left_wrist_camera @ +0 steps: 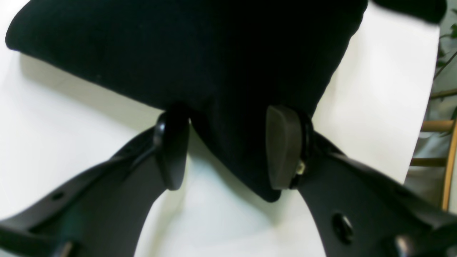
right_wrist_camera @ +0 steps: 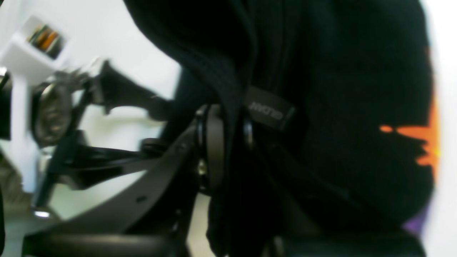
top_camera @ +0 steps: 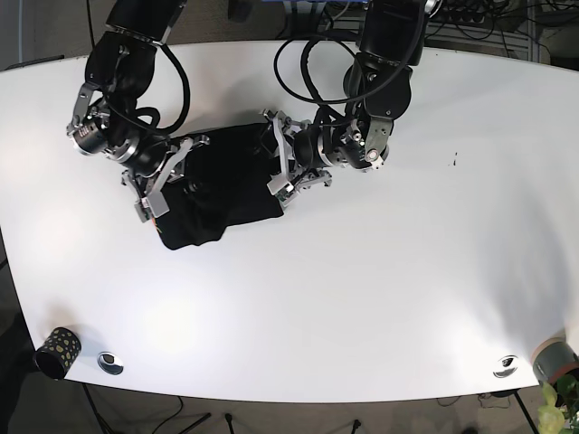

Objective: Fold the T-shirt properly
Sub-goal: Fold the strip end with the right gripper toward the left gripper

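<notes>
Black T-shirt bunched upper left of centre on white table. Right gripper clamped on collar edge beside label. Left gripper partly open, corner between pads, unpinched. Mid-fold; next likely right gripper letting go of the cloth, then closing again.

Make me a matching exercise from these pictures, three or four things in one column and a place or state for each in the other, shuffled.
Column 1:
1. T-shirt
2. left gripper
3. right gripper
4. patterned cup

Column 2:
A. jaws apart, a corner of black cloth between them
B. near the table's front left corner in the base view
C. closed on a fabric edge beside a label
D. bunched between the two arms

Pairs: 1-D, 2-A, 3-C, 4-B
</notes>
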